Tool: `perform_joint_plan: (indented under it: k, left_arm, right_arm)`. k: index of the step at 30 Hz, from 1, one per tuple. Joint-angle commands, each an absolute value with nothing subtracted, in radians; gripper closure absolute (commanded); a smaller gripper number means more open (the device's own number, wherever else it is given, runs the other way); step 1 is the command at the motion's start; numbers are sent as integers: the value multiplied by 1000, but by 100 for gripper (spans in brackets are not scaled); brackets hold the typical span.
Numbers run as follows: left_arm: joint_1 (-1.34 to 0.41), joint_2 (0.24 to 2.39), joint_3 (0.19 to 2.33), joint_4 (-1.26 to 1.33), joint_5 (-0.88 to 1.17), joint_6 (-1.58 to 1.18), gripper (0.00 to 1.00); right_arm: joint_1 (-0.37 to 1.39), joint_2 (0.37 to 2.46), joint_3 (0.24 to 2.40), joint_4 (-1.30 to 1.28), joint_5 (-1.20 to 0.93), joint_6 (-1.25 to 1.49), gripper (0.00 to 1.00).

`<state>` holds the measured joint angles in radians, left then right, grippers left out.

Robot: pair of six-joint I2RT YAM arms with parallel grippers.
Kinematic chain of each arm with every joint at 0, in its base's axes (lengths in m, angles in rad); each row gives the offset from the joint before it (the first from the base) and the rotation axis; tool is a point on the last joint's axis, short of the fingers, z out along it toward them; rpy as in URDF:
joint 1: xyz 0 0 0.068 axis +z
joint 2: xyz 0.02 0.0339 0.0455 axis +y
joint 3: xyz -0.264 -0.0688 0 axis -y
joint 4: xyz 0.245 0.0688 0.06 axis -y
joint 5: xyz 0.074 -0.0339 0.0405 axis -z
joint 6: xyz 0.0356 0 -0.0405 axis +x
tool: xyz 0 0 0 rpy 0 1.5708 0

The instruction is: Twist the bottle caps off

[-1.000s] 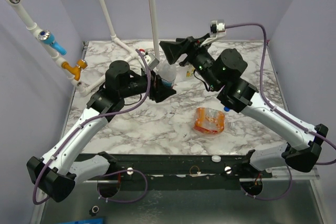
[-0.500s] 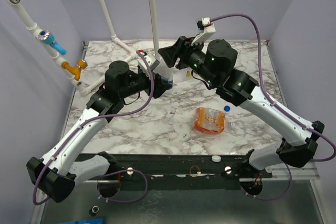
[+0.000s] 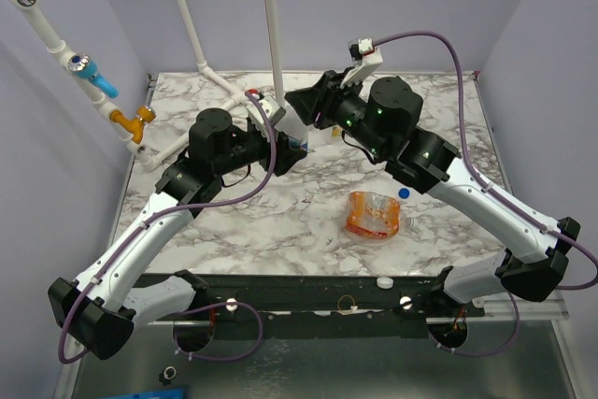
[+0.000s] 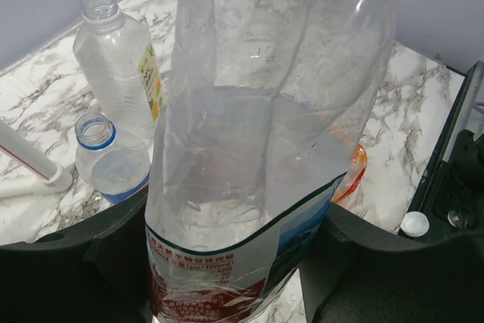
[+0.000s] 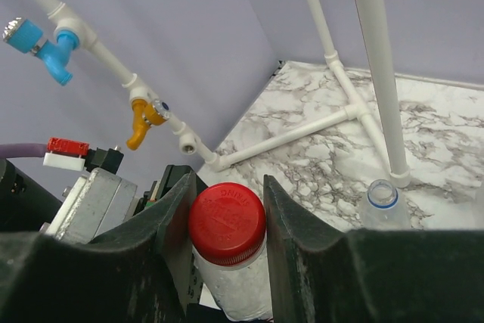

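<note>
Clamps the left gripper (image 4: 227,277) around the lower body of a clear bottle (image 4: 265,111) with a red label, upright in the air well above the table (image 3: 448,128). Sets the right gripper (image 5: 227,202) over the top, 2 fingers (image 5: 170,225) pressed against opposite sides of the red cap (image 5: 227,222), so closed on it by the look of the wrist view. Looks empty, hence very light, with thin soft walls creased and dented; likely to buckle or twist inside the grip if squeezed hard or turned against. Best held low, near the stiffer base, as now, or high at the rigid neck. Small and hard, that cap: good for a pinch across its width, though smooth plastic may slip if the pinch sits too high on the rim. Shows 2 more bottles standing open at the far middle, a tall one (image 4: 121,66) with a yellow-green label and a short one (image 4: 110,164) with a blue neck ring. Shows also an orange-labelled bottle (image 3: 374,215) lying on its side nearer the arms, a loose blue cap (image 3: 403,192) just to its right and a white cap (image 3: 384,281) at the near edge.
</note>
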<state>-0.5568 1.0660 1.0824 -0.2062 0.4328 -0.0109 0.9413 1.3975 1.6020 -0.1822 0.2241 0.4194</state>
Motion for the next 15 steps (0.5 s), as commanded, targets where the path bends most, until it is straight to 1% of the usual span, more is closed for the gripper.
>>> perform_joint_plan:
  k: [1,4,6,9,10,15]
  left_arm:
    - [-555,1065,1073,-172,474,-52,91]
    - [-555,1064,1076,-171,524,-74,93]
    - [-555,1063,1080,-170,587,-93,93]
    - [-555,1068,1097,-170,681,-139,94]
    - [-555,1070,1102,-170,703,-151,94]
    - [-555,1067,1111,-170,798,-185,95]
  right_arm:
    - [946,1369,1610,-148,245,357,86]
    - [946,1370,1613,-124,236,325,99]
    - [946,1366,1590,-76,214,293,100]
    - [944,1348,1539,22,116,217,99]
    - [939,1337,1525,41,51,202,100]
    - [832,1334,1576,-22,-383,251,99]
